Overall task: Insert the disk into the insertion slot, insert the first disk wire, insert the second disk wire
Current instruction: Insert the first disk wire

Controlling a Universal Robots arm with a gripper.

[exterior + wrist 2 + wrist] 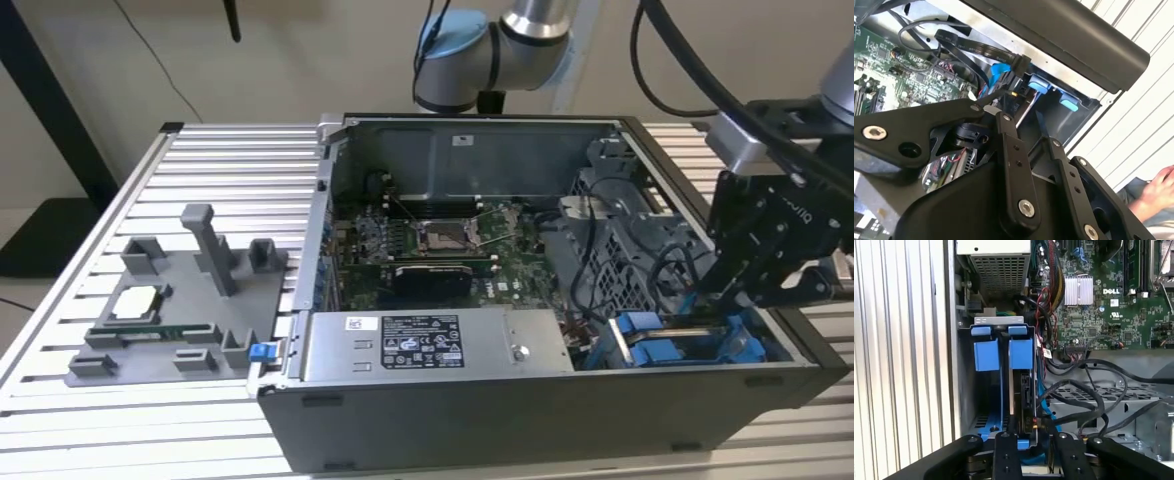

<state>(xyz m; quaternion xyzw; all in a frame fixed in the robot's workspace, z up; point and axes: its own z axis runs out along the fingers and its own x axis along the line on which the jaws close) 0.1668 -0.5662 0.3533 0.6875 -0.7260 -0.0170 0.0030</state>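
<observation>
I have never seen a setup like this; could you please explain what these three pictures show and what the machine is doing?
This is one robot arm with a black gripper. The exterior view comes from a camera off the arm; both wrist views come from cameras riding on it, looking past the gripper. On the slatted table stand an open computer case and a grey tray of parts. The gripper reaches down at the insertion slot of the drive cage, where the disk, in its blue frame, appears already seated. Black wires lie beside it. Whether the gripper holds anything cannot be told.
</observation>
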